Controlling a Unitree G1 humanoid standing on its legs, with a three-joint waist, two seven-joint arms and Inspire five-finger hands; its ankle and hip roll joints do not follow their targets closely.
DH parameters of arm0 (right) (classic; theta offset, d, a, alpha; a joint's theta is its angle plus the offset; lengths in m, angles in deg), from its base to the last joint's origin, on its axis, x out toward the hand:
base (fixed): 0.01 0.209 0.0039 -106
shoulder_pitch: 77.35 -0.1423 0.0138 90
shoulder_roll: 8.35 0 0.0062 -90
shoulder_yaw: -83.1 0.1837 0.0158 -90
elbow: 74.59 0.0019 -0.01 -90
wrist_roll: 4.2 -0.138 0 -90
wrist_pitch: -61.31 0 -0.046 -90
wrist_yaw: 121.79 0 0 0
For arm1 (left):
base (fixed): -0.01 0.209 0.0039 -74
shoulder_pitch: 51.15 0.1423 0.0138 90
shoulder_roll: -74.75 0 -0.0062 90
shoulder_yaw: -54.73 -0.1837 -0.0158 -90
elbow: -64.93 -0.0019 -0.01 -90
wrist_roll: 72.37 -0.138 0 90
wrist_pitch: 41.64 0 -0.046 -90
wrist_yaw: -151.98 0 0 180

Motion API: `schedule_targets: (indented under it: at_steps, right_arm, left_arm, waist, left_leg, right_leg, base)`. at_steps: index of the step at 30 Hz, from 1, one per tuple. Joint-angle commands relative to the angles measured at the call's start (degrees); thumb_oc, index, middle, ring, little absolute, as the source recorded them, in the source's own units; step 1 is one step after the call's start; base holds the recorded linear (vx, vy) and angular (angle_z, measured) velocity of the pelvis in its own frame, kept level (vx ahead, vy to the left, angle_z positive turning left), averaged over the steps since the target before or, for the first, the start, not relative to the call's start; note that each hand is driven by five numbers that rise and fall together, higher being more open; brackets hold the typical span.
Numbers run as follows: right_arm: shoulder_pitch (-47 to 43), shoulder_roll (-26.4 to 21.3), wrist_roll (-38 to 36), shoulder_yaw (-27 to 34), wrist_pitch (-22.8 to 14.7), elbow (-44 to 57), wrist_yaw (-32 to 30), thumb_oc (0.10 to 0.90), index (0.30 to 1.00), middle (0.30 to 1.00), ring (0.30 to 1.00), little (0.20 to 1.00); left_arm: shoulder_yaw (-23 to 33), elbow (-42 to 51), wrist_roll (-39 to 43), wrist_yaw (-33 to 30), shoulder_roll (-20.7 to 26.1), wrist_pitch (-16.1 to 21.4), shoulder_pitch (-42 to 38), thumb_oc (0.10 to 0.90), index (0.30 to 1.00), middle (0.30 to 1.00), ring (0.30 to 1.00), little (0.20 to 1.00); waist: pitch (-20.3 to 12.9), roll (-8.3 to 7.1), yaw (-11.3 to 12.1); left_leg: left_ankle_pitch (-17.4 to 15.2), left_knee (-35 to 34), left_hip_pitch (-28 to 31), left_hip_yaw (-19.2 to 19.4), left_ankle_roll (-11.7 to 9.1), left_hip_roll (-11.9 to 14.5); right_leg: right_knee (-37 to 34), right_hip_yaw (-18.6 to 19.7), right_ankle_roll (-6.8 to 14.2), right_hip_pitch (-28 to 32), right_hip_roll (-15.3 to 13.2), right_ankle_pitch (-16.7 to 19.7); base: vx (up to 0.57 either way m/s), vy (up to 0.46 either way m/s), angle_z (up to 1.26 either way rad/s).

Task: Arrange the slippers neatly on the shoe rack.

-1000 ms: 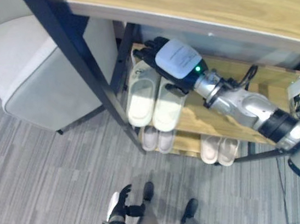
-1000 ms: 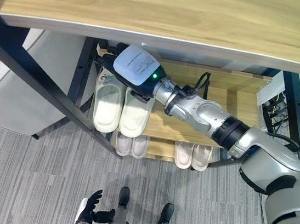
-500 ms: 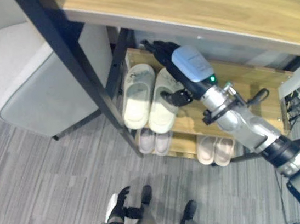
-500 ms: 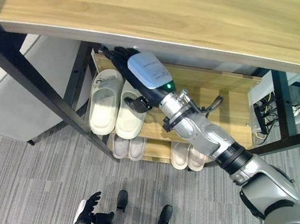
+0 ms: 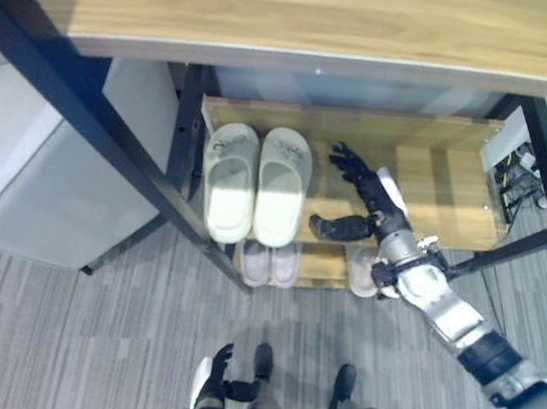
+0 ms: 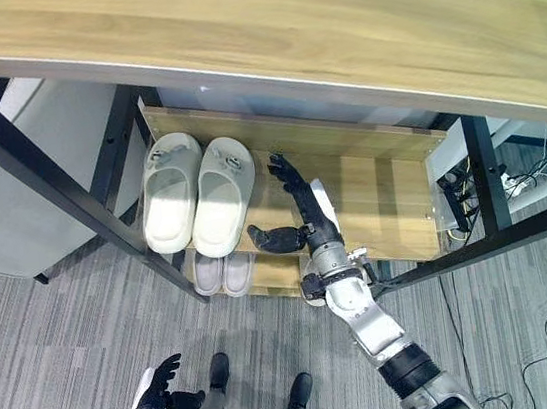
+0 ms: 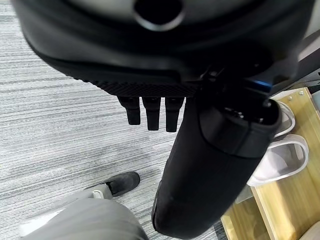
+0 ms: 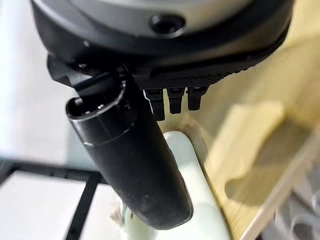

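Two pale cream slippers (image 5: pixel 228 182) (image 5: pixel 279 186) lie side by side, toes to the back, at the left end of the wooden shoe rack's upper shelf (image 5: pixel 432 184). My right hand (image 5: pixel 364 187) hovers just right of them, open, fingers straight and thumb spread, holding nothing and apart from the pair. In the right wrist view, one cream slipper (image 8: pixel 197 210) shows past the right hand's thumb (image 8: pixel 130 160). My left hand (image 5: pixel 214 366) hangs low over the floor, open and empty. Its straight fingers (image 7: pixel 150 110) show in the left wrist view.
A wooden table top (image 5: pixel 328 6) on black legs (image 5: pixel 91 118) covers the rack. A grey chair (image 5: pixel 29 186) stands to the left. On the lower shelf lie a small pale pair (image 5: pixel 268 264) and another pair (image 5: pixel 360 272), partly behind my right arm. Grey carpet lies in front.
My right hand has let go of the cream slippers and drawn back to the right, away from them. The slippers stay on the upper shelf. The camera has shifted too.
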Motion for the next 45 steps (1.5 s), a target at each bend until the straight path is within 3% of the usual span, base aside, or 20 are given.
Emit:
schedule_targets:
  at_steps: [1, 5, 15, 34, 45]
  right_arm:
    - [-4.0, 0.7, -9.6, 2.9, -8.3, 3.2, 1.5, 0.800, 0.900, 0.900, 0.900, 0.900]
    - [-4.8, 1.3, -13.6, 2.9, -8.7, 0.8, 1.7, 0.800, 0.900, 0.900, 0.900, 0.900]
    - [-11.2, 0.4, -14.9, 2.2, -7.6, -6.4, 1.9, 0.800, 0.900, 0.900, 0.900, 0.900]
    - [-22.3, 0.5, -8.4, -3.0, -5.0, -10.9, 1.1, 0.800, 0.900, 0.900, 0.900, 0.900]
    - [-18.5, -2.8, -3.4, -1.5, -4.7, -6.5, 0.6, 0.800, 0.900, 0.900, 0.900, 0.900]
  left_arm:
    - [-3.0, -2.8, 0.4, -1.2, -1.1, 1.1, -0.9, 0.800, 0.900, 0.900, 0.900, 0.900]
    - [-3.3, -2.9, 1.0, -1.3, -1.0, 1.2, -1.3, 0.800, 0.900, 0.900, 0.900, 0.900]
    - [-4.1, -2.6, 1.5, -1.5, -0.7, 1.5, -1.8, 0.800, 0.900, 0.900, 0.900, 0.900]
    - [-4.0, -4.2, 2.4, -3.3, -0.6, 1.8, -3.3, 0.800, 0.900, 0.900, 0.900, 0.900]
    - [-3.0, -4.3, 1.9, -3.2, -1.0, 1.6, -2.6, 0.800, 0.900, 0.900, 0.900, 0.900]
  waist:
    - [-2.8, 0.42, 0.6]
    - [-2.5, -0.03, 1.3]
    - [-1.6, -0.39, 2.8]
    - [-1.2, -0.87, 4.5]
    - [-1.8, -0.83, 3.4]
  left_leg:
    - [-5.7, -0.5, 2.7, 2.5, -0.4, -0.4]
    - [-5.7, -0.5, 2.2, 2.2, -0.5, -0.6]
    - [-5.5, -0.5, 1.5, 1.9, -0.5, -0.9]
    - [-5.6, -0.5, 1.6, 1.6, -0.3, -1.2]
    - [-5.9, -0.5, 2.3, 2.1, -0.2, -1.1]
  right_leg:
    - [1.7, 2.0, 4.9, 1.5, -1.7, -5.2]
    - [1.7, 1.5, 4.9, 1.4, -1.8, -5.1]
    - [1.9, 0.8, 4.9, 0.9, -2.1, -4.8]
    - [2.5, 0.4, 4.7, 0.9, -2.4, -5.0]
    - [2.6, 0.5, 4.8, 1.2, -2.4, -4.8]
  base:
    - [-0.01, -0.009, 0.03]
    - [0.00, -0.001, 0.01]
    - [0.00, 0.000, 0.00]
    - [0.00, 0.003, 0.02]
    - [0.00, 0.000, 0.00]
